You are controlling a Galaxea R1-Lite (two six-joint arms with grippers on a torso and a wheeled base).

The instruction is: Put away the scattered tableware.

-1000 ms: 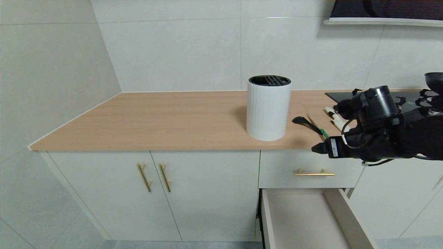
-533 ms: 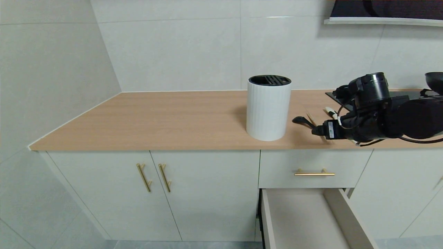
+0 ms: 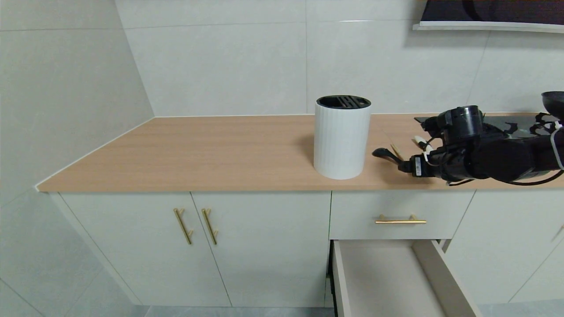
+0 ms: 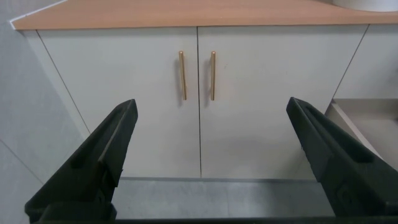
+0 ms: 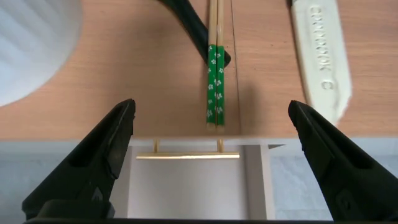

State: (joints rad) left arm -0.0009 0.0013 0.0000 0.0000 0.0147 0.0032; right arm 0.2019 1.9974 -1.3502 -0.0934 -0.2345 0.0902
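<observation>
Chopsticks (image 5: 216, 74) lie on counter (image 5: 134, 81) before spread right claw (image 5: 211, 109); left claw (image 4: 211, 104) also spread.

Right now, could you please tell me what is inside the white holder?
A black slotted insert shows at the top of the holder, with nothing sticking out. Below the insert, the white wall hides the inside.

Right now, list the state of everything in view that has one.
lower drawer, pulled open.
upper drawer, shut.
cabinet doors, shut.
white holder, upright on the counter.
chopsticks, lying flat on the counter.
right tool, open, aimed at the chopsticks.
left tool, open, empty.
</observation>
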